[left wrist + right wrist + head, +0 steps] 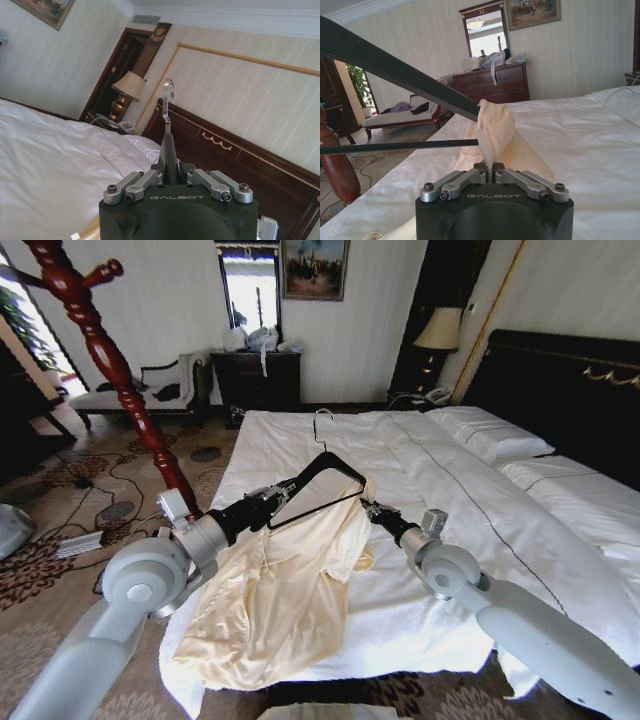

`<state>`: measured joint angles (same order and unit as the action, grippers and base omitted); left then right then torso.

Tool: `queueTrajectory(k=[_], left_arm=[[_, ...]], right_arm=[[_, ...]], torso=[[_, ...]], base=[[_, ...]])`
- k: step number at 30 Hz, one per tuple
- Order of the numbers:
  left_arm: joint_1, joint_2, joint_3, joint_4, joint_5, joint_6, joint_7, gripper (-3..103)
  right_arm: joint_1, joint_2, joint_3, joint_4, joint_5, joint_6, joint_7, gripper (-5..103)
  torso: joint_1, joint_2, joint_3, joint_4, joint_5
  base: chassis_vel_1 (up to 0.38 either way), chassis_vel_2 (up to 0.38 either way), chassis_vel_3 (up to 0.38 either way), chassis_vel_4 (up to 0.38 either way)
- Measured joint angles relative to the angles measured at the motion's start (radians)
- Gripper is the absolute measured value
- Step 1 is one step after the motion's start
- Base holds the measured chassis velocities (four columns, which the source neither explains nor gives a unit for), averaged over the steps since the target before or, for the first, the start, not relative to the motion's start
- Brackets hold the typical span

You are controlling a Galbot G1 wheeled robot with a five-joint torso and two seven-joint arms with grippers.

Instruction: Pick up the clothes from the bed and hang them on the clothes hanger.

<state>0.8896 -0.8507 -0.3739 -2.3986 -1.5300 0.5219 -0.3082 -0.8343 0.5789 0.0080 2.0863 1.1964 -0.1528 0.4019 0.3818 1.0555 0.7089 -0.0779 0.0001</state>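
Nearest me, both grey arms reach in from the near edge toward the bed [470, 500], whose white duvet runs back to the black headboard. On its near left part lies the cream shirt [280, 610], its lower half spread flat and hanging over the near edge, its upper part lifted and bunched.

Left of the bed stands the red-brown coat stand [110, 365], well apart from the shirt, so the hanging step looks some way off.

I have a black hanger [318, 485] raised above the shirt. My left gripper [275, 495] is clamped on the hanger's left shoulder, holding the frame steady. My right gripper [492, 170] has its fingers closed at the shirt's shoulder fabric, apparently pinching it, where the cloth wraps the hanger's far end, probably to draw it on.
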Motion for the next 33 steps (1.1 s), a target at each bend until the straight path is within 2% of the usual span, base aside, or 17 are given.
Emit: queueTrajectory(k=[12, 16, 20, 21, 23, 25, 29, 33], left_arm=[[0.023, 0.001, -0.009, -0.017, -0.002, -0.001, 0.001, 15], [0.043, -0.007, -0.009, -0.025, 0.000, -0.001, 0.001, 15], [0.100, -0.044, -0.006, -0.034, 0.038, 0.000, 0.012, 15], [0.100, -0.044, -0.006, -0.034, 0.038, 0.000, 0.012, 15], [0.118, -0.073, -0.004, -0.027, 0.063, 0.000, 0.019, 15], [0.120, -0.080, -0.003, -0.025, 0.066, 0.000, 0.019, 15], [0.097, -0.127, -0.004, 0.005, 0.082, -0.001, 0.031, 15], [0.085, -0.148, -0.022, 0.030, 0.094, -0.007, 0.040, 15]], right_arm=[[0.065, -0.036, 0.032, 0.001, -0.029, 0.017, -0.002, 2], [0.118, -0.048, 0.033, -0.012, -0.058, 0.032, -0.032, 2], [0.221, -0.059, 0.027, -0.035, -0.084, 0.092, -0.129, 2], [0.221, -0.059, 0.027, -0.035, -0.084, 0.092, -0.129, 2], [0.254, -0.061, 0.034, -0.023, -0.068, 0.155, -0.198, 2], [0.257, -0.063, 0.036, -0.016, -0.063, 0.170, -0.216, 2], [0.225, -0.082, 0.053, 0.066, -0.036, 0.254, -0.302, 2], [0.202, -0.083, 0.064, 0.120, -0.023, 0.296, -0.350, 2]], torso=[[0.000, 0.000, 0.000, 0.0000, 0.0000], [0.000, 0.000, 0.000, 0.0001, 0.0000], [0.000, 0.000, 0.000, 0.0003, 0.0000], [0.000, 0.000, 0.000, 0.0003, 0.0000], [0.000, 0.000, 0.000, 0.0004, -0.0002], [0.000, 0.000, 0.000, 0.0004, -0.0002], [0.000, 0.000, 0.000, -0.0002, -0.0001], [0.000, 0.000, 0.000, -0.0001, 0.0000]], base=[[0.000, 0.000, 0.000, 0.000], [0.000, 0.000, 0.000, 0.000], [0.000, 0.000, 0.000, 0.000], [0.000, 0.000, 0.000, 0.000], [0.000, 0.000, 0.000, 0.000], [0.000, 0.000, 0.000, 0.000], [0.000, 0.000, 0.000, 0.000], [0.000, 0.000, 0.000, 0.000]])
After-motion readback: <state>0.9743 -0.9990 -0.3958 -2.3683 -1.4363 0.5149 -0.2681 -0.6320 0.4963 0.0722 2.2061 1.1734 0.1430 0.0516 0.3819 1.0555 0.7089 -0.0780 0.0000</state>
